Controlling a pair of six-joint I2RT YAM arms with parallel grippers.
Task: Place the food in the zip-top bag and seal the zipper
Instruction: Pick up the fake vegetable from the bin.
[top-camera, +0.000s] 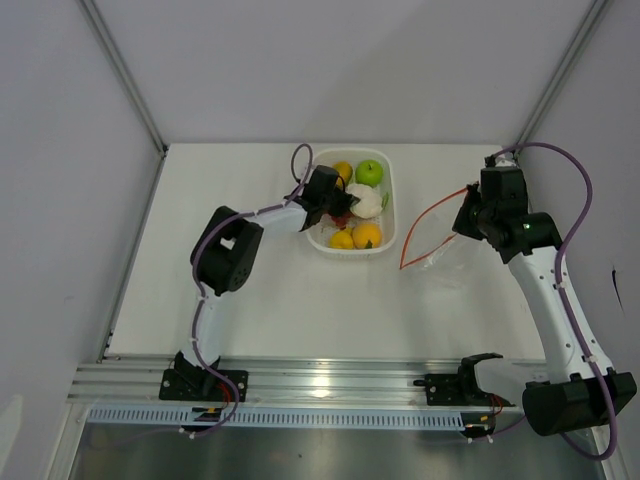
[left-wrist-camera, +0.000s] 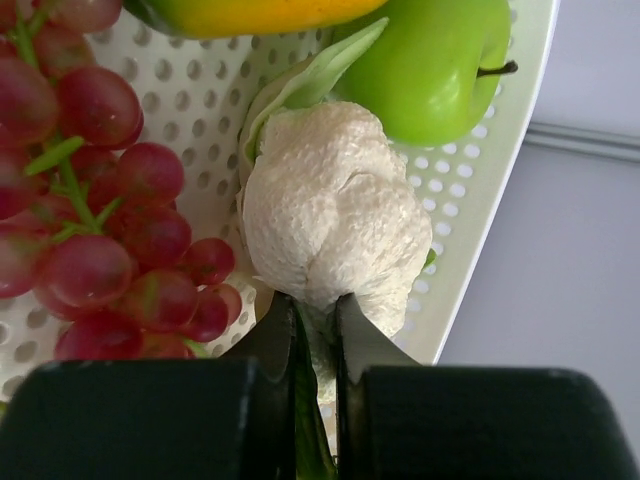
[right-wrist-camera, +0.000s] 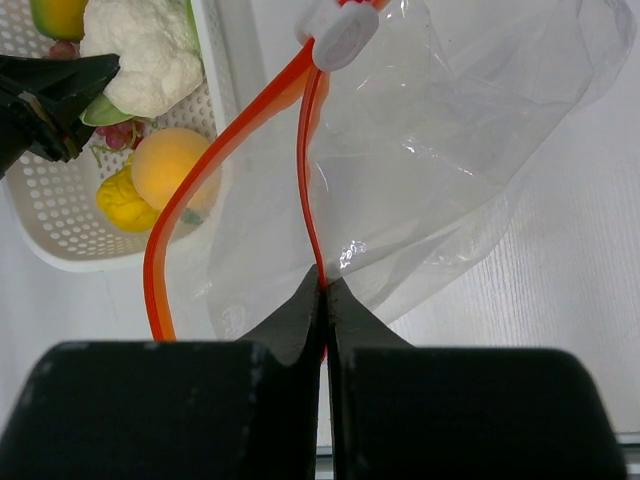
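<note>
The white cauliflower lies in the white perforated basket, next to the red grape bunch, the green apple and the mango. My left gripper is shut on the cauliflower's base and green leaf. Seen from above, the left gripper reaches into the basket from the left. To the right, the clear zip-top bag hangs over the table. My right gripper is shut on one side of its orange-red zipper, and the mouth gapes open towards the basket.
An orange fruit and a yellow fruit sit at the basket's near end. A white slider rides at the far end of the zipper. Grey walls close in the table at the back and both sides.
</note>
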